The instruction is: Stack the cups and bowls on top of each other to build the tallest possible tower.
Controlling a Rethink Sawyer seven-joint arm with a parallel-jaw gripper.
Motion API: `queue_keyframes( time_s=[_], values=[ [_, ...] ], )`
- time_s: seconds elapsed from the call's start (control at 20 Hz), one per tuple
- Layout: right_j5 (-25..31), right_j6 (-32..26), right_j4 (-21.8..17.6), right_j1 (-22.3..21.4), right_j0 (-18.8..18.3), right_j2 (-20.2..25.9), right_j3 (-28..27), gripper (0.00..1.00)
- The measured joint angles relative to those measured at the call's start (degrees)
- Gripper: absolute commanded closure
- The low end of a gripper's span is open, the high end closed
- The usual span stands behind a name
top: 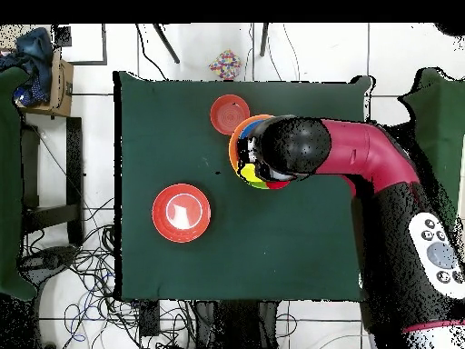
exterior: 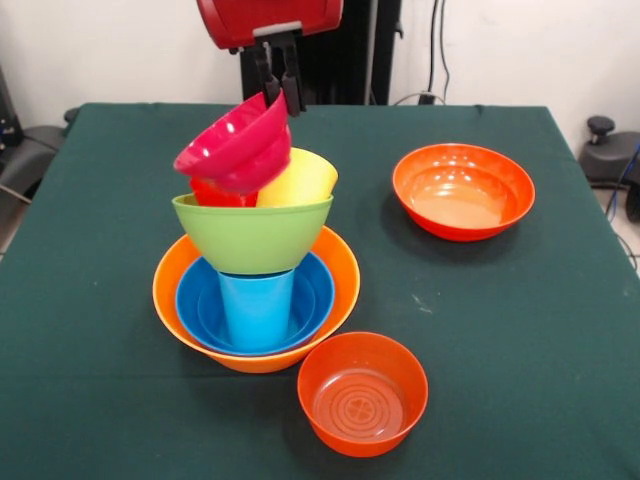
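Observation:
The tower rests on the large pale orange bowl [exterior: 335,262] [top: 237,133]. Inside it sits a blue bowl [exterior: 196,300] with an upright light blue cup [exterior: 257,306] standing in it. A lime green bowl [exterior: 252,236] sits on that cup and holds a red cup [exterior: 214,192] and a yellow cup [exterior: 301,179]. A magenta-pink bowl [exterior: 238,148] hangs tilted over those two cups. My gripper [exterior: 281,100] is shut on its upper rim. In the overhead view the arm [top: 363,154] hides most of the tower.
Two red-orange bowls stand apart on the green table [exterior: 520,380]: a wider one [exterior: 463,190] [top: 182,212] and a smaller one [exterior: 362,393] [top: 230,114] close to the tower. Cables and a stand lie off the table [top: 54,218].

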Motion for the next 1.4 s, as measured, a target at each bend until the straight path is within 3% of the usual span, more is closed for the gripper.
queue_keyframes(
  time_s=[1.4],
  values=[
    [0.0,0.0,-0.7,1.5,-0.5,0.0,0.6,1.0]
  ],
)
